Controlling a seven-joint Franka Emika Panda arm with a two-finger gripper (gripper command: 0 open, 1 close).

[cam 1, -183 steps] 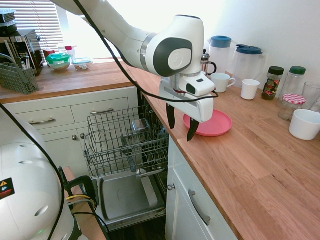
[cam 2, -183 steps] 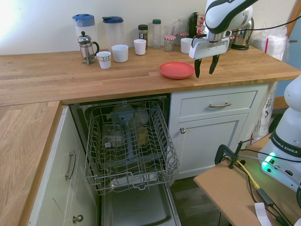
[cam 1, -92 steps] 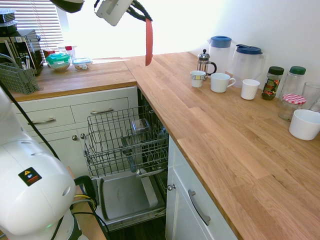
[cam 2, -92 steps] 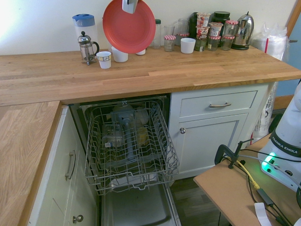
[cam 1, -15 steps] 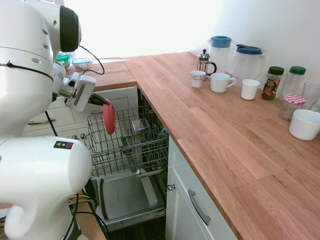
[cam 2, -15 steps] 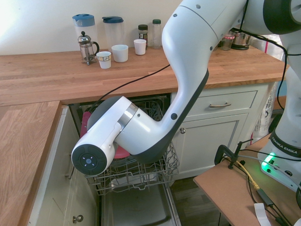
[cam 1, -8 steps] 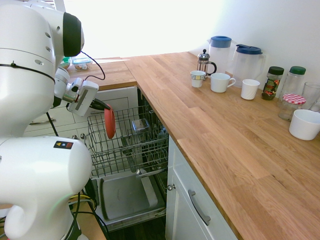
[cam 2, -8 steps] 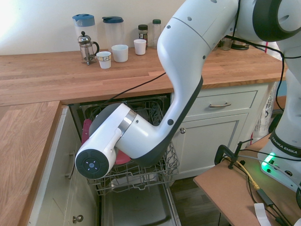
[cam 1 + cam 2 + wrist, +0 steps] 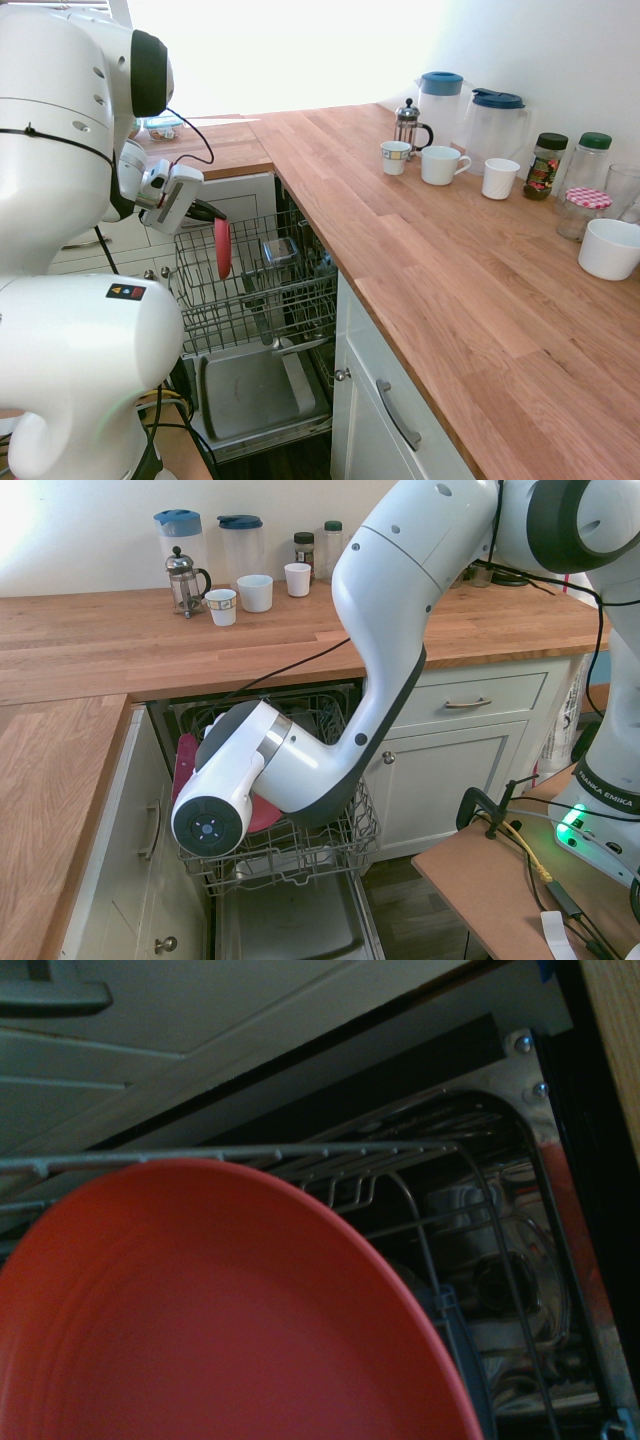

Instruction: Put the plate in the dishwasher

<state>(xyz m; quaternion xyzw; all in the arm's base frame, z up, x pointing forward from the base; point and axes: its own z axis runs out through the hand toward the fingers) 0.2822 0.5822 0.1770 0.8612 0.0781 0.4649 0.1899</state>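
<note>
The gripper (image 9: 205,211) pinches the rim of the coral-red plate (image 9: 221,248), which hangs on edge directly below the fingers, upright and seen nearly edge-on in the first exterior view. The plate sits among the wires of the dishwasher (image 9: 262,345)'s pulled-out upper rack (image 9: 255,290), at the side of the rack nearest the gripper; whether its lower edge rests on the rack wires cannot be told.

In the second exterior view the arm's large joint covers most of the rack, and only slivers of the plate (image 9: 184,765) show to either side of it (the gripper itself is hidden there). The wrist view is filled largely by the plate's red face (image 9: 200,1320), with the grey rack wire (image 9: 400,1160) and dark dishwasher interior beyond it; some glassware or similar items lie deeper in the rack, too dim to identify.

Below the gripper, the grey inner door panel (image 9: 255,385) lies open and flat. Well apart from the gripper, on the wooden counter (image 9: 450,270), stand a French press (image 9: 409,124), three mugs (image 9: 442,164), two lidded jugs (image 9: 495,122), several jars (image 9: 546,165) and a white bowl (image 9: 609,248).
</note>
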